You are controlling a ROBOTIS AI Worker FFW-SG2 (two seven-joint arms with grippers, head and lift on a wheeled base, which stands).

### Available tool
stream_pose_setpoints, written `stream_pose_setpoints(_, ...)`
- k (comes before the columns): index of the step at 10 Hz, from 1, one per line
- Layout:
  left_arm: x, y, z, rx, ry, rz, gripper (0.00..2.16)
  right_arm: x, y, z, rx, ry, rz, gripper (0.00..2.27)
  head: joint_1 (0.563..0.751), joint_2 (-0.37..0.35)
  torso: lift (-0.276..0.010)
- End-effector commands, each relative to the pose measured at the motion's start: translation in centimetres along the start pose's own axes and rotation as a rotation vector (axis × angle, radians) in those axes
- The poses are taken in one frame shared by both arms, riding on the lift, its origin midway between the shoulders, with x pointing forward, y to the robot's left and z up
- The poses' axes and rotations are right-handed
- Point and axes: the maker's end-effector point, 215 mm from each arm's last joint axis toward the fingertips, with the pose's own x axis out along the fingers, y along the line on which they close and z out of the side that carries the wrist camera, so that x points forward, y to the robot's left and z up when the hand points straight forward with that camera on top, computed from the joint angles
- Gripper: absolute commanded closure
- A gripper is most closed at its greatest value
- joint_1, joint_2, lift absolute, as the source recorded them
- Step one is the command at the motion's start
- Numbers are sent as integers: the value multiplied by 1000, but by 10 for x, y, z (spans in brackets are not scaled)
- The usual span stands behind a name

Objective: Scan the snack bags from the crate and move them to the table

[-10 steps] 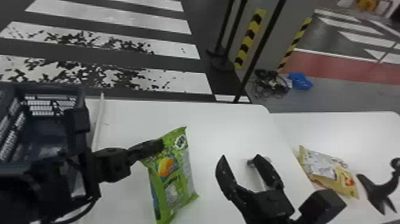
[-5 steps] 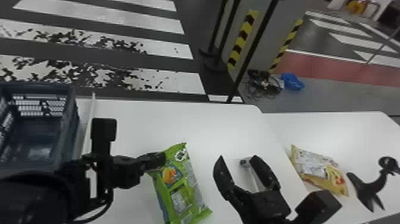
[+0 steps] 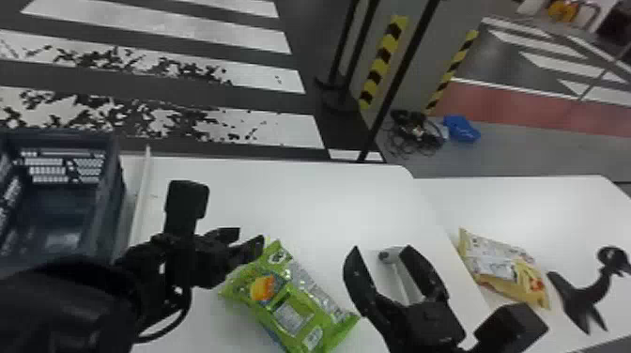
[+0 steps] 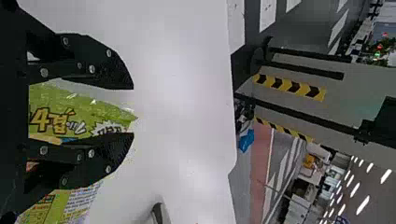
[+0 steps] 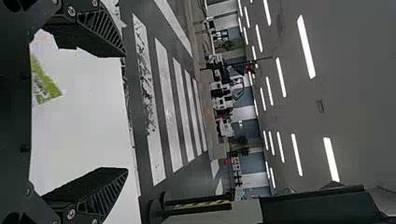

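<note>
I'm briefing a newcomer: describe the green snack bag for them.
On the white table, right of the dark crate, the green bag lies by the left gripper. It bears an orange picture; the other bag, farther right, is yellow and white.

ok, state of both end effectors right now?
Left end effector: open, holding nothing; green snack bag lies on the table by its fingertips.
Right end effector: open, nothing between its fingers.
</note>
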Motion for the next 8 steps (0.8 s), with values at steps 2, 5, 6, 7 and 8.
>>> stream_pose_setpoints(2, -2, 8, -5, 102, 0, 74, 29, -2, 1, 5, 4, -18, 4, 124, 695, -350, -95)
stream_pose_setpoints(5, -41, 34, -3, 81, -46, 130, 29, -3, 7, 3, 9, -9, 30, 124, 695, -350, -95)
stream_pose_setpoints(6, -64, 53, 6, 59, -83, 164, 29, -2, 14, -1, 16, 6, 61, 124, 695, -346, -95)
stream_pose_setpoints(7, -85, 67, 13, 60, -112, 196, 29, -1, 18, -6, 18, 23, 79, 124, 695, -307, -95)
stream_pose_setpoints(8, -109, 81, 23, 75, -144, 236, 29, 1, 18, -10, 20, 29, 80, 124, 695, -260, -95)
